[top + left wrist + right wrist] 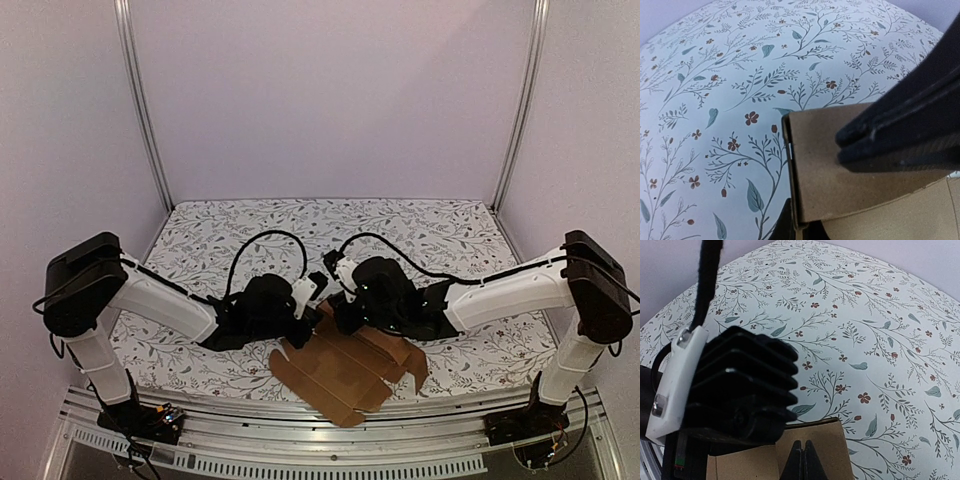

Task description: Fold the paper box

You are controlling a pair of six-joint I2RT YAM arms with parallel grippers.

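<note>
The paper box (345, 372) is a flat brown die-cut cardboard sheet at the near middle of the table, with one flap raised. My left gripper (306, 316) is shut on the edge of that flap (850, 185). The cardboard edge runs between its dark fingers (783, 224). My right gripper (340, 318) is shut, and its closed fingertips (803, 452) rest against the face of the same flap (830, 445). In the left wrist view the right fingers (875, 137) lie across the flap's upper right. The rest of the sheet is only partly visible in both wrist views.
The floral tablecloth (300, 230) covers the table. The left arm's black finned wrist (740, 385) sits close beside my right gripper. Metal frame posts (145, 110) stand at the back corners, and a metal rail (330, 440) runs along the near edge.
</note>
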